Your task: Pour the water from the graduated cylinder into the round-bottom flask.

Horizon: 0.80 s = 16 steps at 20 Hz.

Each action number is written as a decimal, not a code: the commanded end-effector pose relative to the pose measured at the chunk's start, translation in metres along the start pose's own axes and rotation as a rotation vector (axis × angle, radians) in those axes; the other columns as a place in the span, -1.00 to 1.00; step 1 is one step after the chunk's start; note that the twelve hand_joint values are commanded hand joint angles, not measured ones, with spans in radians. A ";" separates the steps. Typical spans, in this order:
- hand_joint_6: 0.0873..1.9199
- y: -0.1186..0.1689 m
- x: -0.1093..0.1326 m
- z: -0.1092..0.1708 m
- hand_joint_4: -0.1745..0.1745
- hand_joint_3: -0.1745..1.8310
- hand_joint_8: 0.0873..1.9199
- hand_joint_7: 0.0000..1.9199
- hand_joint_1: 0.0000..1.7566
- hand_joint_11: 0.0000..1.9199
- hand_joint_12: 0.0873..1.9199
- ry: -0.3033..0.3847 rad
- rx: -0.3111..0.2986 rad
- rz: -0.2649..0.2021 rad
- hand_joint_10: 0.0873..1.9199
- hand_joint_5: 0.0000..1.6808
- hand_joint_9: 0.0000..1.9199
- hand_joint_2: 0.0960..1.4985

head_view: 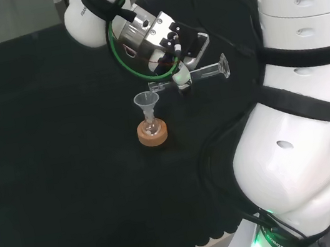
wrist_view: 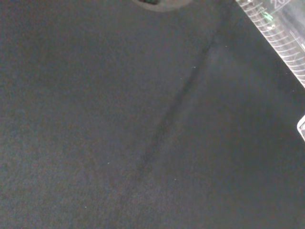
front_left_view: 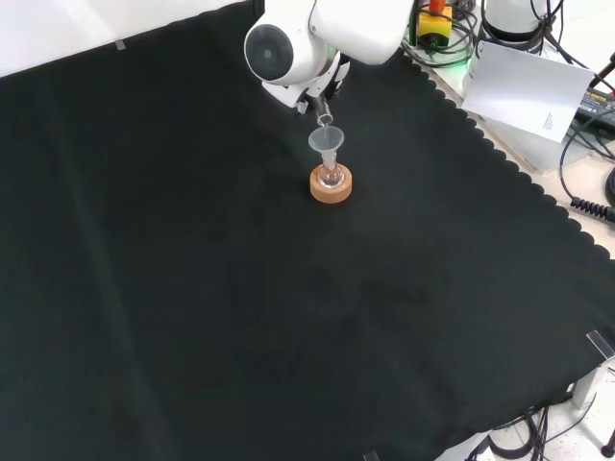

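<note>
A small round-bottom flask sits in a cork ring stand with a clear funnel in its neck; the front view shows the flask, stand and funnel too. My hand is curled round a clear graduated cylinder and holds it nearly level. Its mouth end hangs just above and right of the funnel rim in the head view, its foot pointing right. The cylinder's ruled wall crosses a corner of the wrist view. In the front view the cylinder's tip pokes out under the arm.
Black cloth covers the bench around the stand. The arm's large white links stand at the right of the head view. The cloth's scalloped edge, a white sheet of paper and cables lie at the right of the front view.
</note>
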State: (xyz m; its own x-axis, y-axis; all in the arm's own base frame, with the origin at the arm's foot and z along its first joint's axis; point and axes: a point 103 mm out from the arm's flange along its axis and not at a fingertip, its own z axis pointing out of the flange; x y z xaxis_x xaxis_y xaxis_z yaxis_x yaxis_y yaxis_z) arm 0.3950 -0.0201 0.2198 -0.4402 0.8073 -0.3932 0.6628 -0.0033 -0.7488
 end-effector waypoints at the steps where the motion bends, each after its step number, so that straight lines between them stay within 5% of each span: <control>1: -0.07 0.000 0.000 -0.003 -1.00 -0.82 -0.09 0.10 0.44 0.31 -0.30 -0.020 0.014 0.009 -1.00 0.21 0.53 0.42; 16: -0.07 0.001 -0.001 -0.005 -1.00 -0.82 -0.09 0.09 0.44 0.31 -0.30 -0.046 0.042 0.023 -1.00 0.21 0.53 0.42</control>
State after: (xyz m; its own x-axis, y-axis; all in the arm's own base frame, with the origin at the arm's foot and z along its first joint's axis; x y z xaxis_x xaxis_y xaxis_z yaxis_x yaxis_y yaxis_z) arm 0.3994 -0.0176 0.2218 -0.4531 0.7788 -0.4338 0.6481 -0.0464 -0.7602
